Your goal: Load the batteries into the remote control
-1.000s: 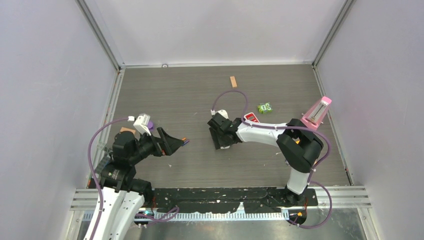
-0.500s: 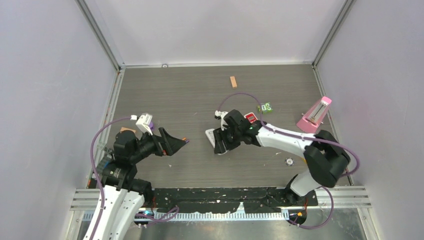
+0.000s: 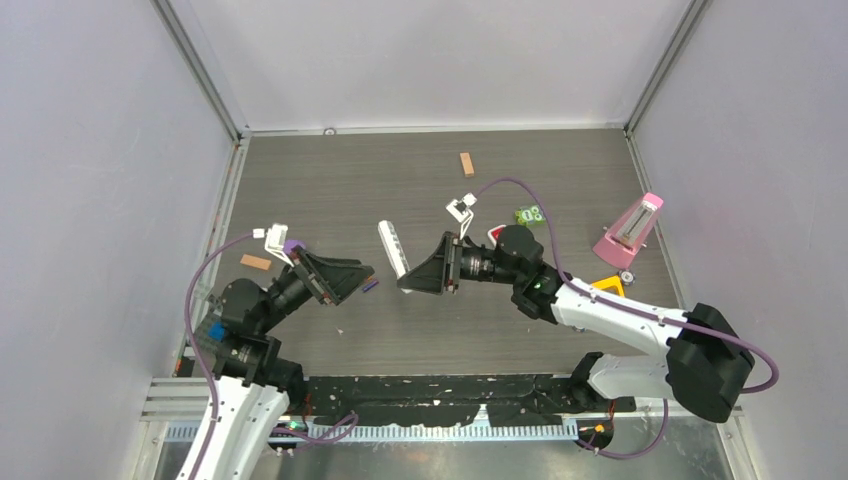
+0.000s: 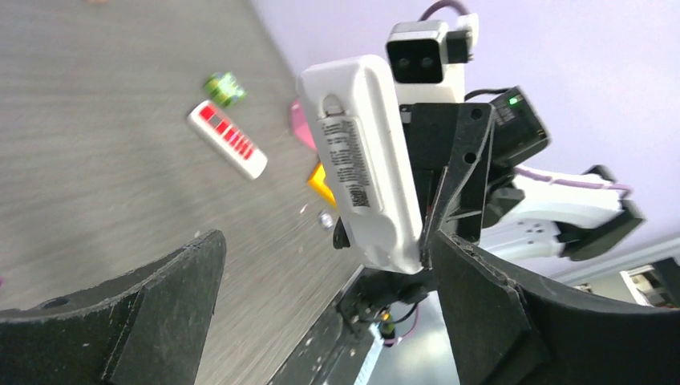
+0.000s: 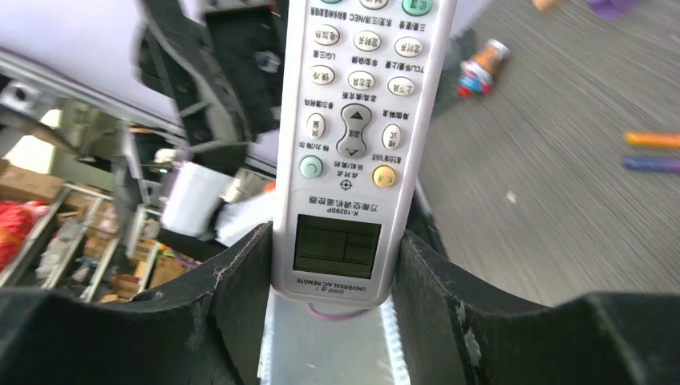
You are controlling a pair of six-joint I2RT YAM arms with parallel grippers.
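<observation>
My right gripper (image 3: 404,284) is shut on the display end of the long white remote control (image 3: 393,247) and holds it up off the table. In the right wrist view the remote (image 5: 357,112) stands button side up between the fingers (image 5: 240,273). My left gripper (image 3: 364,270) is open and empty, facing the remote's plain labelled back (image 4: 361,160), which is ahead of its fingers (image 4: 184,273). The orange battery (image 5: 651,139) and the dark blue-purple battery (image 5: 651,164) lie side by side on the table, just under the left gripper's tip (image 3: 371,286).
The red-faced remote (image 4: 227,138) lies behind the right arm. A tan wooden block (image 3: 466,163) sits at the back and another (image 3: 255,262) at the left. A green item (image 3: 529,215), a pink object (image 3: 630,228) and a yellow piece (image 3: 607,286) are on the right.
My right gripper has lifted the remote off the table and swung it up and left. My left gripper has risen and turned toward it.
</observation>
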